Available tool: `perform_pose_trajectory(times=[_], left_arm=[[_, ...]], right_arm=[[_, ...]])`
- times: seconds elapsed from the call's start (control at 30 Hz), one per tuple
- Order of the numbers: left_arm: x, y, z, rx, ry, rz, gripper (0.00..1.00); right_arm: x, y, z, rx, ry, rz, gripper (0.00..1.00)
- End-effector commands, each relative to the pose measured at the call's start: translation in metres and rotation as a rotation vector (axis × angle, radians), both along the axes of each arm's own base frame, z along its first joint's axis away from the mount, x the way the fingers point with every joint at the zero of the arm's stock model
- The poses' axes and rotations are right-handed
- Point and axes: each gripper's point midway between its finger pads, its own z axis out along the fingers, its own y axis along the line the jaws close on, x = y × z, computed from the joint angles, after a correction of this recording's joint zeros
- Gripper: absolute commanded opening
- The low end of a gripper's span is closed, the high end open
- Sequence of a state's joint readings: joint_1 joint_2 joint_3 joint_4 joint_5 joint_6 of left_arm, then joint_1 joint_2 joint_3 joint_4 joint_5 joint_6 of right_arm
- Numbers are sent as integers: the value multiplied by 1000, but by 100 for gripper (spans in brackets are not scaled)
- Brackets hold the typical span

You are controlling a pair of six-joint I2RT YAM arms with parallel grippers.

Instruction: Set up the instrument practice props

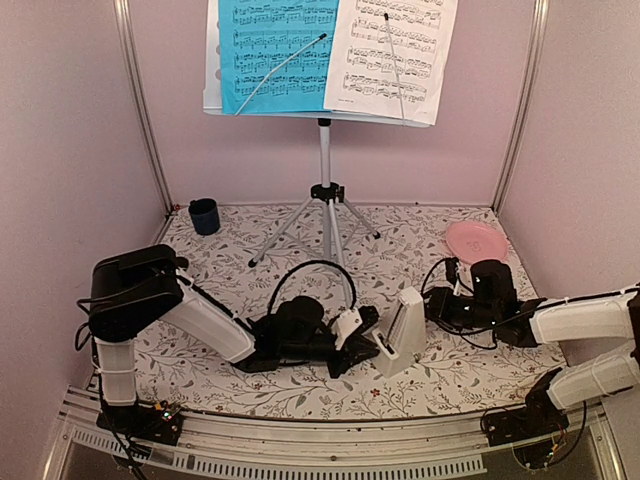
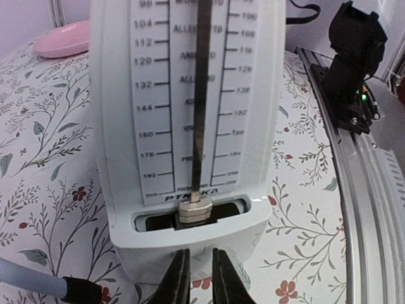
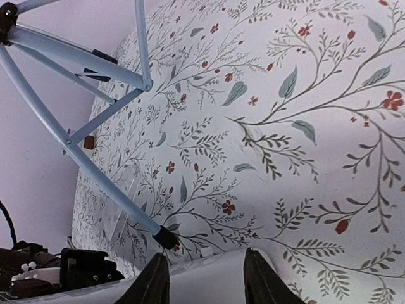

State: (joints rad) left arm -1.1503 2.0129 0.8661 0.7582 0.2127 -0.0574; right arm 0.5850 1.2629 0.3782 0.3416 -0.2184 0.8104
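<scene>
The pale grey-blue music stand (image 1: 212, 60) stands on its silver tripod (image 1: 324, 170) at the back. It carries a bright blue sheet (image 1: 280, 50) and a white sheet (image 1: 395, 50). The white pyramid metronome (image 1: 405, 335) stands upright on the near middle of the table. In the left wrist view its scale face (image 2: 114, 126) and pendulum are close in front. My left gripper (image 1: 362, 330) (image 2: 200, 278) sits at the foot of that face, jaws almost together and empty. My right gripper (image 1: 437, 303) (image 3: 205, 282) has its jaws open close to the metronome's white body (image 3: 202, 278).
A pink plate (image 1: 475, 240) lies at the back right and a dark blue cup (image 1: 204, 215) stands at the back left. One tripod leg (image 3: 95, 164) ends close to my right gripper. A metal rail (image 2: 373, 190) runs along the near table edge.
</scene>
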Motion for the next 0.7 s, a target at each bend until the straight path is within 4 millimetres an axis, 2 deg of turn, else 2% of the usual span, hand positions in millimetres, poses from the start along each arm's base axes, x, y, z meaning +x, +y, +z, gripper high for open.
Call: perform_pose_trajectory(times=[0.0,0.2,0.37,0.43,0.53,0.67], left_arm=[[9,-7,23,-73,-41,46,16],[7,-2,19,-67,-39,46,16],[7,-4,16,-62,-36,39,16],[6,-4,14,-60,-34,37,16],[7,-4,10,-55,-30,37,15],[5,-7,7,-52,-24,26,15]], right_arm=[[-7,-25,3,-90,5,-19,41],[-59,-49,-30,-176,157,29,41],[-91,-49,-37,-150,223,115,39],[-97,-44,-36,-121,228,144,37],[-95,-32,-27,-70,189,162,35],[-90,-20,-32,-32,191,170,34]])
